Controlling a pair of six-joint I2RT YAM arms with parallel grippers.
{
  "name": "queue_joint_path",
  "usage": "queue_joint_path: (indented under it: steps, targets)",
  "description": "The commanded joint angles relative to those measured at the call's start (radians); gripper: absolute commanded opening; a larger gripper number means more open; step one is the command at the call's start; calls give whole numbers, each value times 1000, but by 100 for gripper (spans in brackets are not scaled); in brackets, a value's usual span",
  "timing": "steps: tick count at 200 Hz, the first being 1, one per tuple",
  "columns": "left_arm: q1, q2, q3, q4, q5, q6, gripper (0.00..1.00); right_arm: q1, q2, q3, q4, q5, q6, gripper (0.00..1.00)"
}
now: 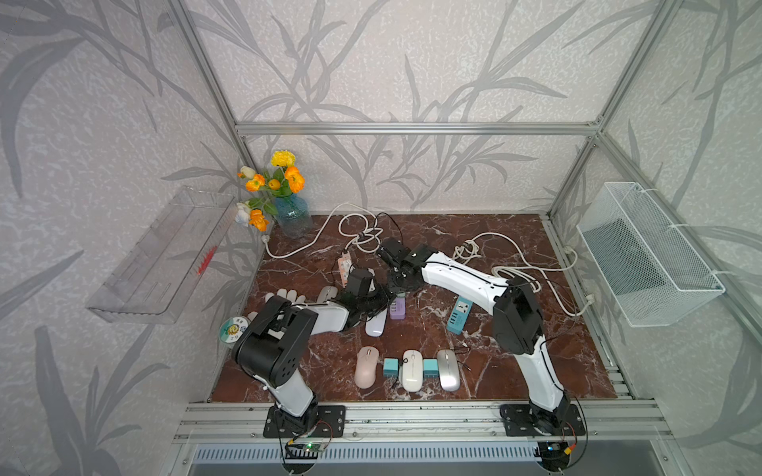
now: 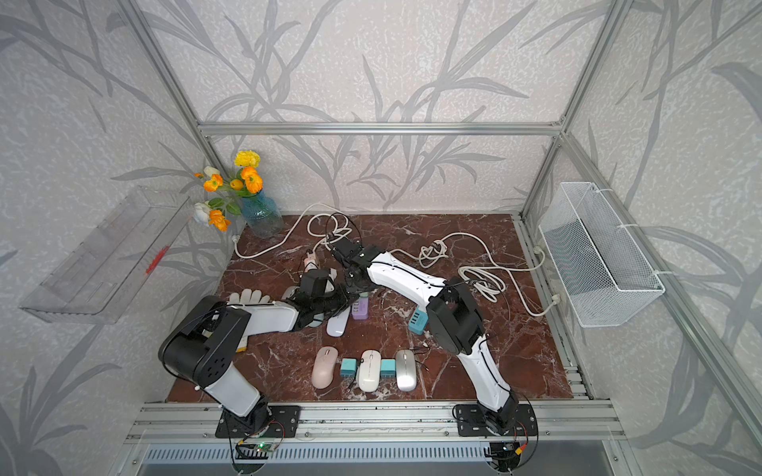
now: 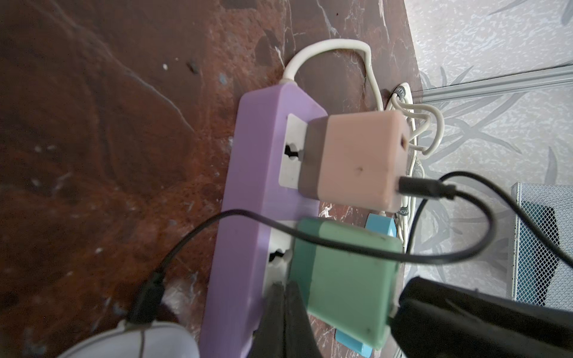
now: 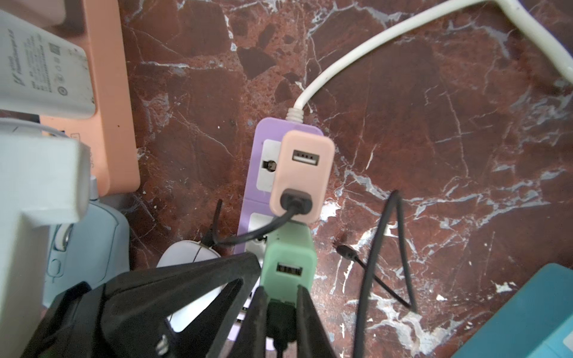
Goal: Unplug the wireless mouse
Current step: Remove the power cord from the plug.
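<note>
Right gripper (image 4: 280, 294) is almost closed, its two fingers pinching the sides of a black plug (image 4: 280, 322) seated in a port of a green charger (image 4: 290, 254). Left gripper (image 3: 283, 286) is fully closed, its tips pressed on a purple power strip (image 3: 248, 186) just beside that charger, which is plugged into the strip. White mouse (image 4: 186, 252) lies on the table just beside the strip, partly under the left gripper. Its black cable (image 3: 235, 214) loops over the green charger to a pink charger (image 4: 302, 173) in the next socket. Where the pinched plug's own cable leads cannot be told. Farther off lie a pale blue mouse (image 4: 90, 245) and an orange power strip (image 4: 108, 93).
</note>
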Motion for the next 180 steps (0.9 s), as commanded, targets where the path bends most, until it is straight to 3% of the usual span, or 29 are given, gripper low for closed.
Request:
queue_joint_path:
  steps: [1, 141, 180]
  targets:
    - [3, 51, -13, -154, -33, 28, 0, 1, -94, -3, -19, -1, -2, 12]
    - [3, 46, -3, -162, -28, 39, 0, -2, -76, -2, -32, 21, -11, 12]
    - [1, 50, -2, -162, -27, 42, 0, -2, -62, 1, -36, 22, -14, 18]
